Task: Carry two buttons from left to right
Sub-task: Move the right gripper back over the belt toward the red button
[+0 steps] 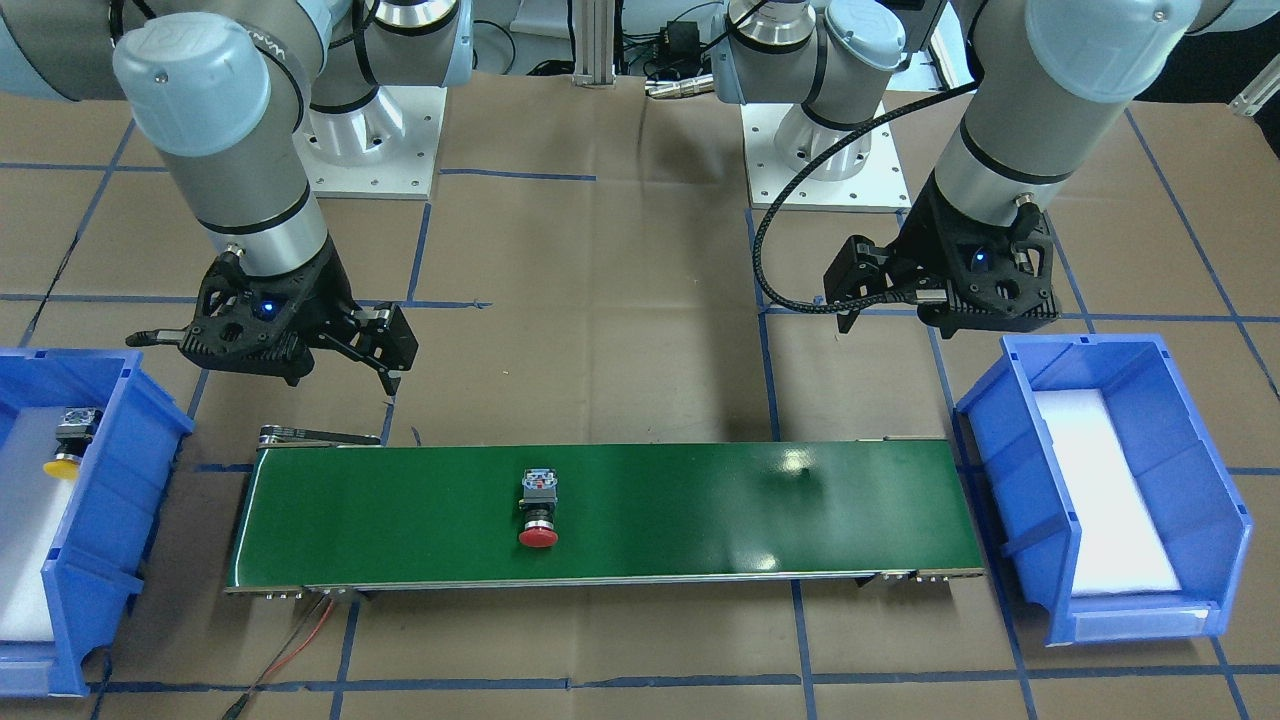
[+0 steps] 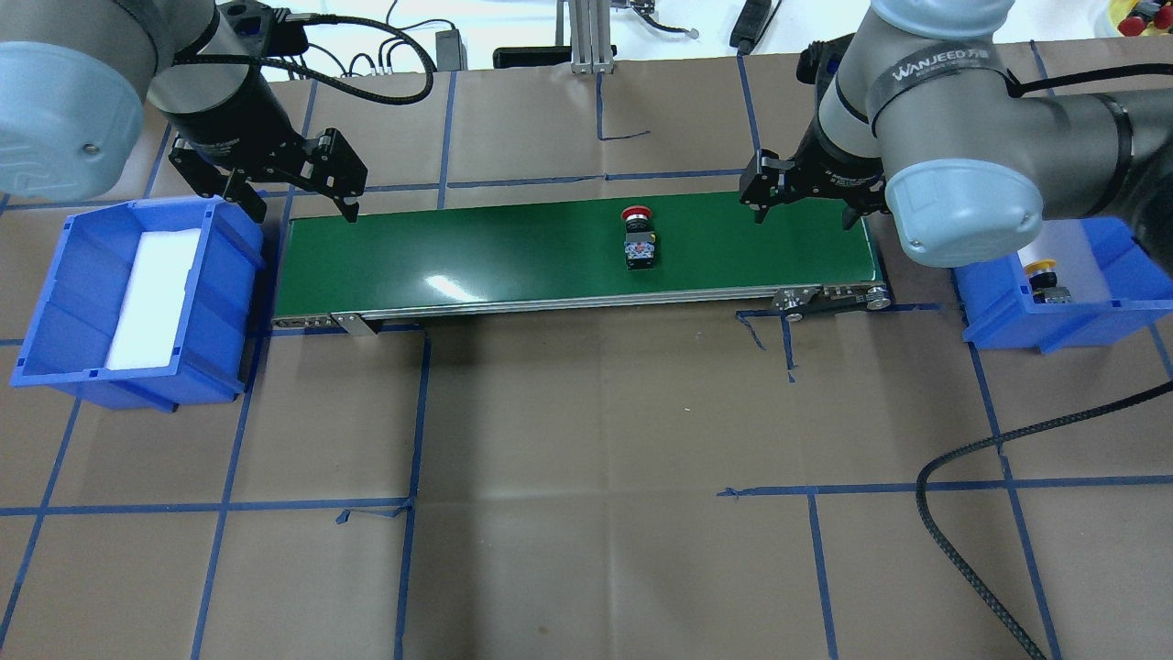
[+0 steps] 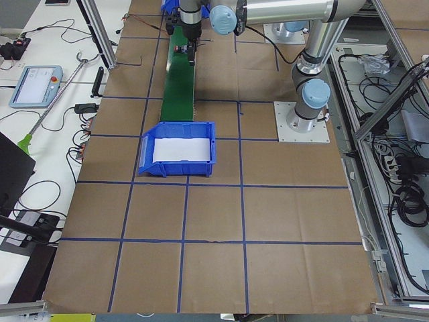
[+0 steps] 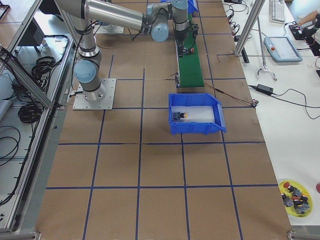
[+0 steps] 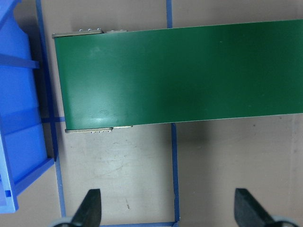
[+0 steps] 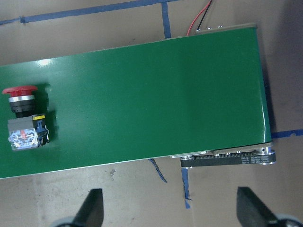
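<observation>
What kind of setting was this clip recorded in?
Most likely a robotics lab or test cell: a brown paper-covered table gridded with blue tape, a small green conveyor belt with a blue plastic bin at each end, and a side bench holding a grey control pendant.

One button (image 2: 638, 242) sits on the belt (image 2: 458, 261) (right of middle), the other button (image 2: 1045, 280) in the bin (image 2: 1008, 323) past its right end.

Robot lab: conveyor (image 1: 700, 510), cable-strewn benches (image 4: 295, 90)
</observation>
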Robot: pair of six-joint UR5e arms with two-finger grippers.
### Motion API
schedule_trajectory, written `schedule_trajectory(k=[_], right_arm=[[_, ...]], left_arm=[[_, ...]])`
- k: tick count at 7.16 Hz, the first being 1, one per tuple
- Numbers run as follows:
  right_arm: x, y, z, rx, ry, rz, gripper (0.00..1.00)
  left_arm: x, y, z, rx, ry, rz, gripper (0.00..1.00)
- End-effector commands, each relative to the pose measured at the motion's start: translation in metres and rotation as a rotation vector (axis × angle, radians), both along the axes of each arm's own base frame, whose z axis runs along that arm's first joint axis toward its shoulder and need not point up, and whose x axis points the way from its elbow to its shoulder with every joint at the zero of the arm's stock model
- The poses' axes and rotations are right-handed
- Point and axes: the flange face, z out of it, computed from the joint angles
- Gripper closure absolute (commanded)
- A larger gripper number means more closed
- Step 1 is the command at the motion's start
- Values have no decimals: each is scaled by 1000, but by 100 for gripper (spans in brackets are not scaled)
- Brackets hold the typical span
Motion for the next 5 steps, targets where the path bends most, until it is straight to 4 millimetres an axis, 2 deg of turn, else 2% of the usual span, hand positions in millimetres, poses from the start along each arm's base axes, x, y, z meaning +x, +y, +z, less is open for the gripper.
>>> schedule_trajectory(k=[1,2,4,5], right_arm=[[4,-24,-4,-5,-52,10,0],[5,-38,-9,12,-52,10,0],[5,-54,-30,42,-47,9,0],[6,-64,-31,41,-47,6,0]], left_arm=[[0,0,0,0,0,0,0],[0,0,0,0,0,0,0],[0,0,1,-2,1,0,0],[0,0,0,0,1,0,0]])
